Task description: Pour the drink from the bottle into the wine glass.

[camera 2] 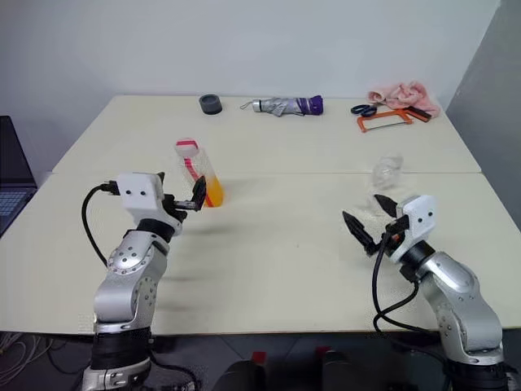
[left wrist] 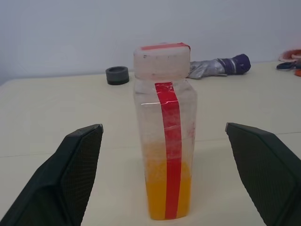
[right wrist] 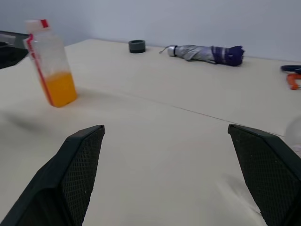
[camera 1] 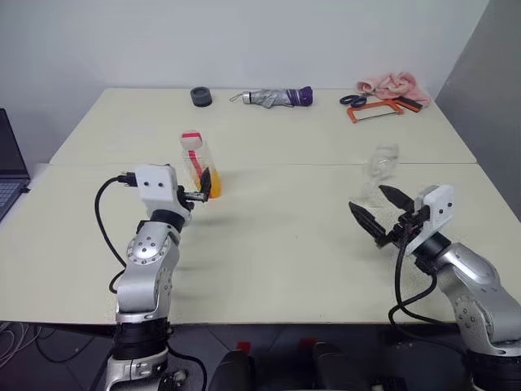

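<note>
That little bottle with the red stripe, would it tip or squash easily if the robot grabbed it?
The bottle is tall and narrow on a small base, so a sideways nudge might tip it. The drink fills only the bottom part, so it is probably light, which keeps its weight low. Its clear walls look like thin plastic and may flex when squeezed.

light: bright, even | shadows: soft | wrist views: slightly blurred

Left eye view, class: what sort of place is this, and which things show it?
Probably an office or lab workspace, not a kitchen: two plain cream tables pushed together against a bare white wall, a dark laptop at one edge, and a grey-and-purple folded umbrella among odd items.
</note>
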`<state>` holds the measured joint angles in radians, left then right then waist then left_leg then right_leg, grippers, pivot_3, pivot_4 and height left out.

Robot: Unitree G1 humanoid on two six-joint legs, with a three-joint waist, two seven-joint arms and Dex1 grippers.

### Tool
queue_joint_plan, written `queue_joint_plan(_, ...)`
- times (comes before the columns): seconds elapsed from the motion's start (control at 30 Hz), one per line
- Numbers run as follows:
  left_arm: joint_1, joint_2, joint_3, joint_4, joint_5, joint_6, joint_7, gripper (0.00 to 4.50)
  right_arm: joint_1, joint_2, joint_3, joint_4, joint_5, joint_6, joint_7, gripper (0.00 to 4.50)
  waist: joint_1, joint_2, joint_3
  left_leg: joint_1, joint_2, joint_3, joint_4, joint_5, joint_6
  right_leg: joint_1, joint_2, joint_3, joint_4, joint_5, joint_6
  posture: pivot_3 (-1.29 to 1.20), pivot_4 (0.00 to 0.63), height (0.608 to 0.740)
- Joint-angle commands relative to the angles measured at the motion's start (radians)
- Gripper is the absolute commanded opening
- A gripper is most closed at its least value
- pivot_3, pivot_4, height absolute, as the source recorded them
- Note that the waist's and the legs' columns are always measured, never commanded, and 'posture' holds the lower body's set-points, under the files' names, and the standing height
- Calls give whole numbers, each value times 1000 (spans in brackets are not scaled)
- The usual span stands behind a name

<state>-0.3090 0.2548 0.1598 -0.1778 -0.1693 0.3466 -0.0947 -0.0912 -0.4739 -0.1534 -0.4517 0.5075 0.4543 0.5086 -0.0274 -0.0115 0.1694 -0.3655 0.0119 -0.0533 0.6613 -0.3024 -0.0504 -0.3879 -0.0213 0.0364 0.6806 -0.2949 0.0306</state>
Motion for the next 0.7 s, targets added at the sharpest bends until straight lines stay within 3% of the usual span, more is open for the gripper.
queue_joint_plan(0.03, -57, -19, -10, 25, 29, 10, 38, 4470, -13, -12, 14, -65, 29, 31, 10, 4483, 0, 0, 0, 0, 0, 0, 0, 0, 0, 0, 0, 0, 0, 0, 0, 0, 150, 740)
queue_joint_plan(0.7, -241, -48, -3, 268, 72, -80, 81, 4470, -71, -27, 69, -24, 15, 28, 82, 4483, 1, -4, 3, -1, 0, 0, 0, 0, 0, 0, -1, 0, -1, 0, 0, 0, 150, 740)
